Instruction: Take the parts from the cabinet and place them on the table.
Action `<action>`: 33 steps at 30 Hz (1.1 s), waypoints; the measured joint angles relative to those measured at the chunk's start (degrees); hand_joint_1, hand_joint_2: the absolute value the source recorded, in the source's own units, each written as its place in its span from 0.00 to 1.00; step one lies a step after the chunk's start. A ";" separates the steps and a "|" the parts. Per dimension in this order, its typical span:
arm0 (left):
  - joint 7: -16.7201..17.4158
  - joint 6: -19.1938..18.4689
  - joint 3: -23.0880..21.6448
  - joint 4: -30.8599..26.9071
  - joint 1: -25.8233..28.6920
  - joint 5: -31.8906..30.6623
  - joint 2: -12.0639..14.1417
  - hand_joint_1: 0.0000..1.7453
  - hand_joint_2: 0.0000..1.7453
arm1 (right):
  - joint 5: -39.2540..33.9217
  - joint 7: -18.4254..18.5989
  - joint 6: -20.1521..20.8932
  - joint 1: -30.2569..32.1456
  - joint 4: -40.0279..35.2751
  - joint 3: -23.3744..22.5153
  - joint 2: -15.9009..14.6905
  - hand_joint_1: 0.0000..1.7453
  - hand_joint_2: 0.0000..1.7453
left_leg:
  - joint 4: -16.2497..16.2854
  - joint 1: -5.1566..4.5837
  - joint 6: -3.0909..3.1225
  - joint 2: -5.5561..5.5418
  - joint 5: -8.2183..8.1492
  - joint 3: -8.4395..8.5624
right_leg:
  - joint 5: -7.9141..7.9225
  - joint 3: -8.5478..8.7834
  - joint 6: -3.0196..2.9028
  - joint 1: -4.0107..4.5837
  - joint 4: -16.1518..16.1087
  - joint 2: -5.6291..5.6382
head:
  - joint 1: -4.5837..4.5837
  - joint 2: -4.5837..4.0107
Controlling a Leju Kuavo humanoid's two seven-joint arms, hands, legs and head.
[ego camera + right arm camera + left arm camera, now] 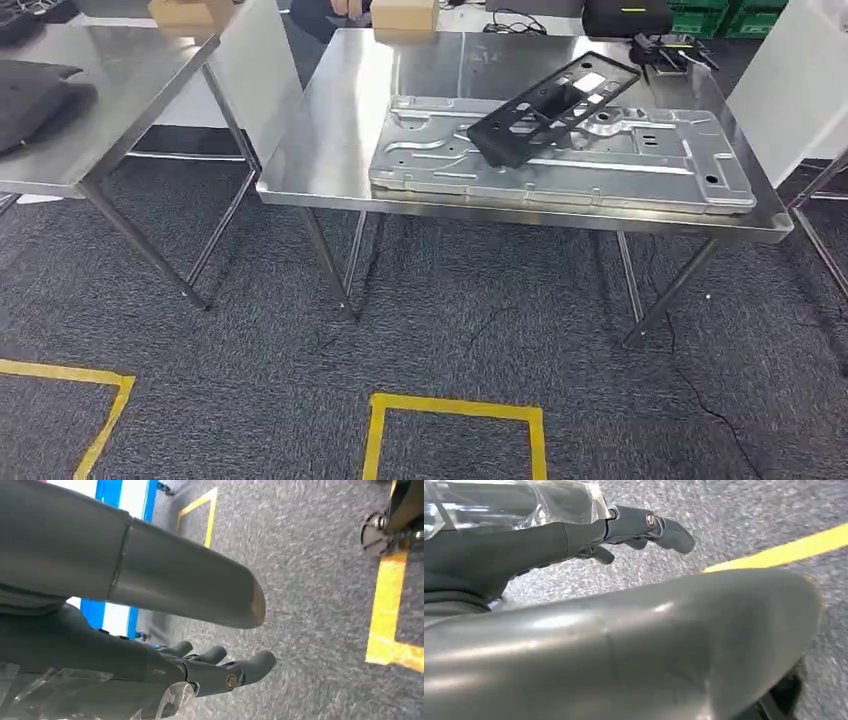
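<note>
Left hand: my left hand (634,530) hangs at my side over grey carpet, fingers extended and apart, holding nothing.
Right hand: my right hand (215,667) hangs likewise above the carpet, fingers loosely spread, nothing in it.
Parts on table: a black perforated flat metal bracket (553,107) lies on top of a large silver stamped sheet-metal panel (560,155); both rest on the stainless steel table (330,130) ahead of me in the head view.
Direction from the hands: both parts lie forward of and above my lowered hands, well apart from them; neither hand looks clearly nearer.
Panel axis: long axis runs left to right, along the table's near edge and just beside it.
Bracket axis: long axis is diagonal, near-left end toward me, far end pointing away to my right.
Floor: yellow taped floor squares (455,430) mark the carpet between me and the table.
Judgement: these two parts look delivered; the cabinet is out of frame, so I expect to turn away.
</note>
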 joint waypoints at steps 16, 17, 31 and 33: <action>0.09 0.13 0.00 0.02 0.01 0.28 0.07 0.00 0.00 | -0.22 -0.44 -0.20 0.43 0.39 0.05 0.07 0.00 0.00 | 1.46 0.51 -0.27 -7.84 0.62 -1.45 | 0.02 -1.40 -1.16 -0.55 1.11 8.45 | 0.20 0.00; 0.07 0.15 0.00 0.00 0.08 0.37 -0.09 0.00 0.00 | -0.20 -0.53 -0.20 0.44 0.39 0.02 -0.02 0.00 0.00 | 2.89 0.23 -0.78 -5.39 -0.46 -1.98 | 0.05 -1.33 -1.33 -0.51 1.08 8.32 | -0.02 0.00; -0.11 0.26 0.00 0.00 -0.25 0.39 -0.20 0.00 0.00 | 0.39 0.00 0.22 0.31 0.57 0.37 0.20 0.00 0.00 | 0.66 0.54 -0.11 -0.61 0.61 -1.30 | -0.82 0.05 0.74 -0.22 0.40 2.51 | -0.17 0.00; -0.09 0.26 0.00 0.00 -0.23 0.42 -0.17 0.00 0.00 | 0.39 0.02 0.22 0.51 0.57 0.46 0.20 0.00 0.00 | 0.19 0.88 0.73 -1.44 1.05 -1.00 | -3.68 -1.55 0.67 -0.35 4.39 5.11 | -0.04 0.00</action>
